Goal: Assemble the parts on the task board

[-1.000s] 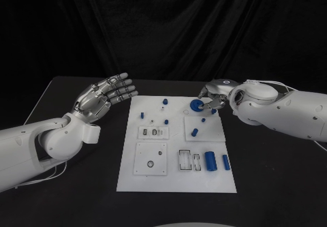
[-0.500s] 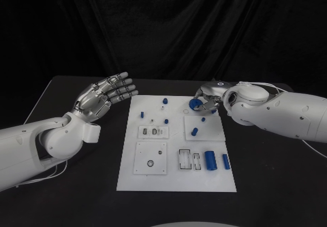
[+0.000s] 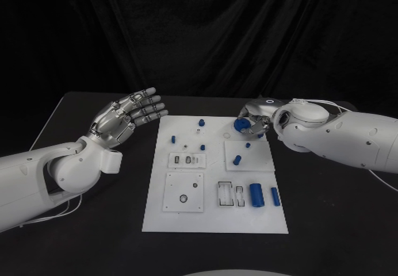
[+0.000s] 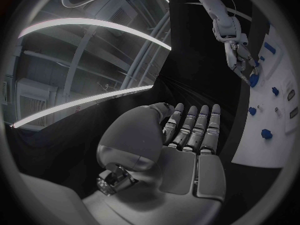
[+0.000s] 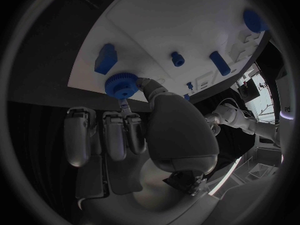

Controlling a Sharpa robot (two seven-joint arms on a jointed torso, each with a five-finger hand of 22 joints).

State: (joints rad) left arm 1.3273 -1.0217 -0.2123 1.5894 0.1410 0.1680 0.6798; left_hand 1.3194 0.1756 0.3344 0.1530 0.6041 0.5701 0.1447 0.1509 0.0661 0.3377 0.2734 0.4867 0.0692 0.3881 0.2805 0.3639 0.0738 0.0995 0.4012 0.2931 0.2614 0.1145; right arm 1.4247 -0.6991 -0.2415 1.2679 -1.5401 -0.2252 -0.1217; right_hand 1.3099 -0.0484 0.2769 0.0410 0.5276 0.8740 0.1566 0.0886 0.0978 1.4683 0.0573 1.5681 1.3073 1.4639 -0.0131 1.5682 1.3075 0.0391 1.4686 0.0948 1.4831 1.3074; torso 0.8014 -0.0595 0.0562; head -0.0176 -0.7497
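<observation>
The white task board [image 3: 215, 221] lies in the middle of the black table. My right hand [image 3: 257, 117] hovers over the board's far right corner and pinches a blue toothed wheel [image 3: 241, 125] between thumb and finger. The right wrist view shows the wheel [image 5: 121, 84] at the fingertips of that hand [image 5: 153, 125], just above the board [image 5: 169, 20]. My left hand [image 3: 129, 118] is raised left of the board, palm sideways, fingers spread, holding nothing. The left wrist view shows the left hand [image 4: 184, 140] and, far off, the right hand [image 4: 239, 60] with the wheel [image 4: 254, 80].
Small blue pegs stand on the board's far half [image 3: 201, 122], [image 3: 173, 139], [image 3: 236, 160]. Two blue cylinders [image 3: 256, 195] lie side by side near the right edge. Recessed white plates [image 3: 183, 192] occupy the board's near left. A blue block [image 5: 105, 58] sits close to the held wheel.
My right hand has turned a little and shifted slightly towards the board's far edge, with the blue wheel still in it. The left hand has stayed where it was.
</observation>
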